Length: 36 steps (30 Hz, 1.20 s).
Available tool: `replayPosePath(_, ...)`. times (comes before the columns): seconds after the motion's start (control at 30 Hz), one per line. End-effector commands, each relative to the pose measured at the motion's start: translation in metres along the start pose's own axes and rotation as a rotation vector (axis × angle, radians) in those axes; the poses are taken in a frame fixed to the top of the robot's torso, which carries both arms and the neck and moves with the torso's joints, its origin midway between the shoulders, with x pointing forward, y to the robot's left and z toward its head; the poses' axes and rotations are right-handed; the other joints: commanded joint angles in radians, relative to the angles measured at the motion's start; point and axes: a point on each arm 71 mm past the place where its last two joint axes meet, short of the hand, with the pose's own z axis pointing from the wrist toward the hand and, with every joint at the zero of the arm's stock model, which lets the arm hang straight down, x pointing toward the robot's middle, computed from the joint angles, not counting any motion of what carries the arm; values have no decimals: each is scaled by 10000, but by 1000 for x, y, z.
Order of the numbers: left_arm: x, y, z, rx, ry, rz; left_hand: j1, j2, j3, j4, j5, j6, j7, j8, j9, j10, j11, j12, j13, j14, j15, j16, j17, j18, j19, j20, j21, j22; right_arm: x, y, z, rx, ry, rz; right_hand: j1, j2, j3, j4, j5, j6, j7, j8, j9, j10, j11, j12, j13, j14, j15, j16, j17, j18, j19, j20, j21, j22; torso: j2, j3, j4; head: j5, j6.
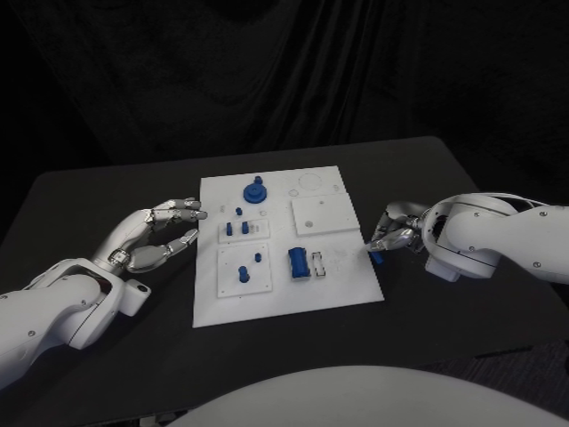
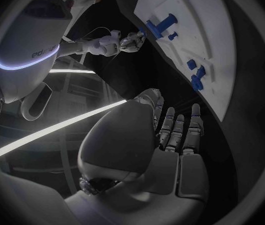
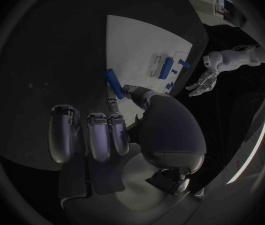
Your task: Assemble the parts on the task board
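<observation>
A small blue peg (image 3: 112, 79) is pinched by the right hand (image 1: 397, 233) at the board's (image 1: 284, 294) right edge. It is judged light, rigid and smooth; a mid-shaft hold is advised. The left hand (image 1: 156, 237) is released, left of the board.

We see a black table (image 1: 92, 196), and flat on its middle lies the white task board (image 1: 336, 294), reaching toward the near edge, with dark tabletop on both sides.
</observation>
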Motion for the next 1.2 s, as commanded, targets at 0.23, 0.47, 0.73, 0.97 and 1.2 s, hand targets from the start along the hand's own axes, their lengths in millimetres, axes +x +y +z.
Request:
replayPosePath(0.23, 2, -5, 2, 763, 108, -154, -12, 48, 53, 1, 31, -25, 64, -1, -13, 58, 15, 26, 7, 79, -1, 42, 13, 185, 103, 8, 58, -17, 6, 16, 2, -482, 147, 1376, -108, 7, -72, 14, -38, 48, 15, 42, 23, 1041, -52, 14, 2629, 1056, -39, 61, 2635, -19, 365, -80, -149, 2142, 8, -1, 7, 204, -1)
replayPosePath(0.47, 4, -5, 3, 773, 147, -187, -12, 55, 62, 1, 38, -26, 68, -1, -15, 57, 25, 21, 6, 91, 10, 51, 14, 181, 119, 23, 64, -21, 17, 22, 6, -533, 265, 1532, -205, 69, -149, 30, -45, -18, 27, 43, 54, 1041, -40, 14, 2629, 1056, -31, 61, 2635, 2, 318, -78, -240, 2111, 16, -11, 40, 311, -1)
replayPosePath(0.73, 5, -5, 4, 749, 206, -233, -13, 65, 76, 1, 49, -26, 72, -1, -17, 58, 40, 15, 4, 118, 29, 77, 17, 175, 144, 44, 75, -27, 31, 30, 13, -618, 509, 1493, -367, 212, -455, 31, -69, -105, 40, 88, 146, 1041, -26, 14, 2629, 1056, -17, 61, 2635, 30, 253, -67, -360, 2072, 16, -4, 13, 404, -1)
replayPosePath(0.97, 5, -5, 4, 738, 258, -281, -14, 70, 85, 2, 55, -26, 76, -1, -19, 54, 50, 2, 2, 135, 43, 92, 18, 173, 157, 53, 80, -31, 40, 37, 18, -743, 753, 1375, -527, 334, -768, 79, -72, -218, 63, 103, 214, 1041, -6, 14, 2629, 1056, 1, 61, 2635, 46, 215, -50, -430, 2050, 15, 5, -3, 511, -1)
replayPosePath(1.2, 5, -5, 3, 701, 291, -308, -16, 76, 96, 2, 63, -23, 81, 1, -20, 61, 70, 8, 2, 152, 61, 105, 19, 169, 174, 65, 87, -37, 46, 43, 21, -863, 1109, 1146, -616, 434, -1038, 107, -73, -292, 73, 120, 268, 1041, 8, 14, 2629, 1056, 13, 61, 2635, 60, 183, -39, -488, 2031, 33, 6, 32, 540, -1)
